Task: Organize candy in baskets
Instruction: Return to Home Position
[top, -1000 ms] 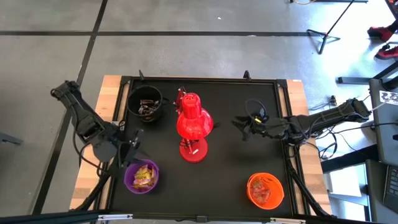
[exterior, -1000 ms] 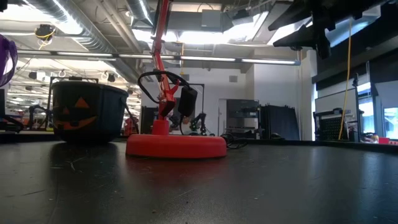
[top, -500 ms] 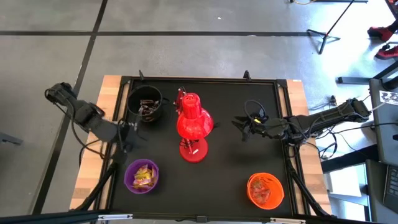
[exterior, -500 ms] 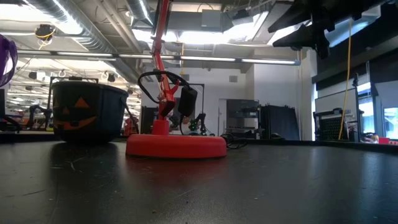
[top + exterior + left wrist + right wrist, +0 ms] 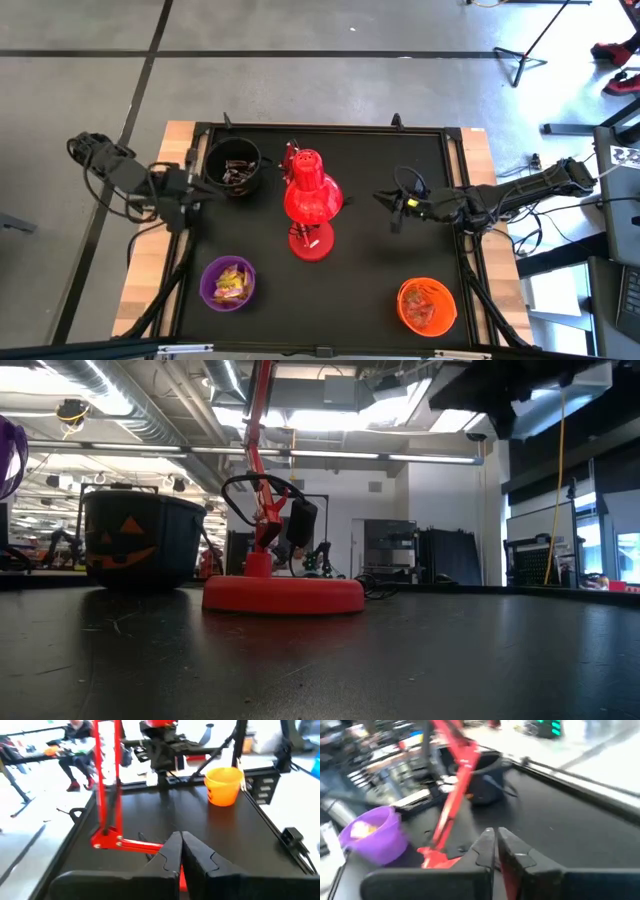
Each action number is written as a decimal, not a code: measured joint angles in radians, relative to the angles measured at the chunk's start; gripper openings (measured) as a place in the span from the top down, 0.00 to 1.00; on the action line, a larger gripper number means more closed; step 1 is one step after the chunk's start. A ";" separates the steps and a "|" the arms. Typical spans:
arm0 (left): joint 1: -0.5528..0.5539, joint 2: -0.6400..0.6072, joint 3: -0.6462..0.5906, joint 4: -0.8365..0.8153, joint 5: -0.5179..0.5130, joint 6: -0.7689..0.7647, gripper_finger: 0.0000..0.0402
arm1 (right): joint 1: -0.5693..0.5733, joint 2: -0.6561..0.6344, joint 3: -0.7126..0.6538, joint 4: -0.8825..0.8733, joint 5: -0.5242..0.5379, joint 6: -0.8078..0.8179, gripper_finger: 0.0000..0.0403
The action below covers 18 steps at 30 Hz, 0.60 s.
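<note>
Three baskets stand on the black table: a black one (image 5: 232,167) at the far left holding dark candy, a purple one (image 5: 228,283) at the near left holding yellow candy (image 5: 232,281), and an orange one (image 5: 427,305) at the near right with candy inside. My left gripper (image 5: 192,197) is shut and empty. It hangs over the table's left edge, beside the black basket. My right gripper (image 5: 386,207) is also shut and empty. It hovers above the table's right half and points toward the lamp. Both wrist views show the shut fingers (image 5: 180,842) (image 5: 495,840).
A red desk lamp (image 5: 310,198) stands in the table's middle on a round base (image 5: 283,593), between the two arms. A raised dark frame (image 5: 320,128) rims the table. Bare tabletop (image 5: 390,260) lies between the lamp and the orange basket.
My left gripper has drawn back from beside the purple basket toward the far left and now hangs next to the black basket. Its fingers have shut. My right gripper has stayed in place and has shut as well. The baskets and lamp have not moved.
</note>
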 joint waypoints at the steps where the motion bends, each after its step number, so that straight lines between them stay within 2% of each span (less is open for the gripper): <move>1: 0.000 -0.013 -0.003 0.001 -0.014 0.000 1.00 | 0.000 0.000 0.000 0.028 -0.033 -0.047 0.95; 4: 0.000 -0.051 -0.031 0.013 -0.036 0.001 1.00 | 0.000 0.000 0.000 0.120 -0.147 -0.196 0.99; 7: 0.000 -0.090 -0.078 0.028 -0.048 0.001 1.00 | 0.000 -0.007 0.000 0.183 -0.222 -0.324 0.98; 11: 0.000 -0.157 -0.133 0.033 -0.053 -0.025 1.00 | 0.001 -0.053 0.000 0.158 -0.204 -0.403 0.99; 18: 0.000 -0.301 -0.179 0.034 -0.052 -0.047 1.00 | 0.000 -0.204 -0.018 0.037 -0.195 -0.413 0.99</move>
